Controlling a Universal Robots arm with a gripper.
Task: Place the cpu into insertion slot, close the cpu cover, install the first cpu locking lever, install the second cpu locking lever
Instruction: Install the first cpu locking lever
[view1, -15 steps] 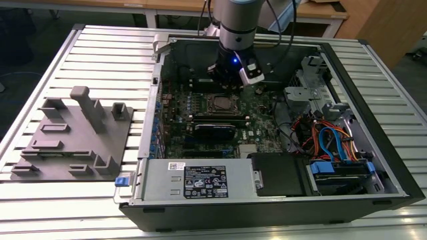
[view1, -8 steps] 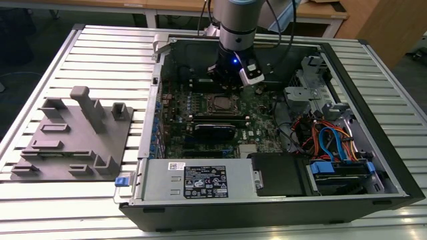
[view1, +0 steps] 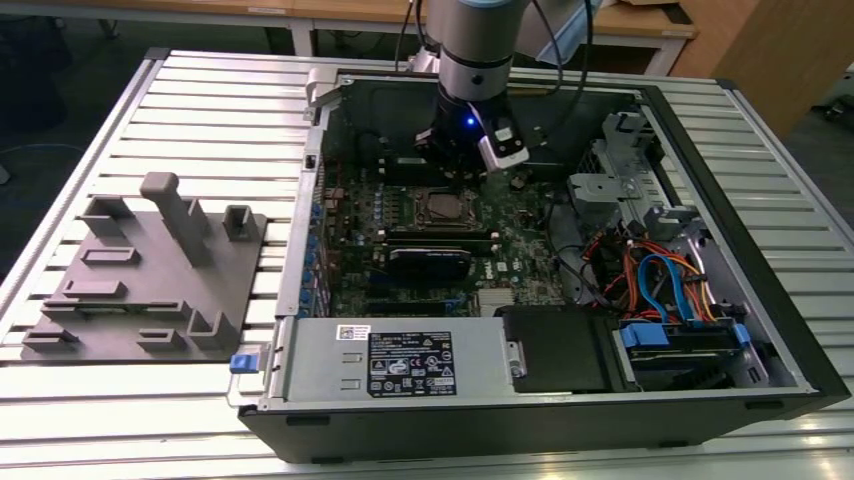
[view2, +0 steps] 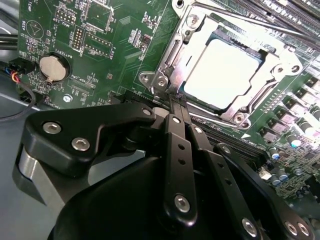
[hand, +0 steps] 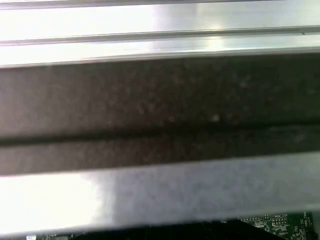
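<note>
In the second wrist view the cpu (view2: 222, 72) lies flat in the insertion slot (view2: 156, 80), its pale metal top showing through the window of the cpu cover (view2: 172, 55). The cover lies down over the chip. A thin lever rod (view2: 240, 19) runs along the socket's far side and another (view2: 212, 120) along the near side. My gripper (view2: 175, 106) is shut, its black fingers (view2: 179, 150) pressed together with the tips at the socket's near corner. In the exterior view the gripper (view1: 451, 165) hangs just above the socket (view1: 438, 205).
The open computer case (view1: 787, 330) lies on a slatted metal table (view1: 200, 100). A grey fixture plate (view1: 147, 280) sits on the exterior view's left. A long black card (view1: 427, 262), the power supply (view1: 387, 365) and blue cables (view1: 661, 280) surround the socket. A coin battery (view2: 52, 67) sits nearby.
</note>
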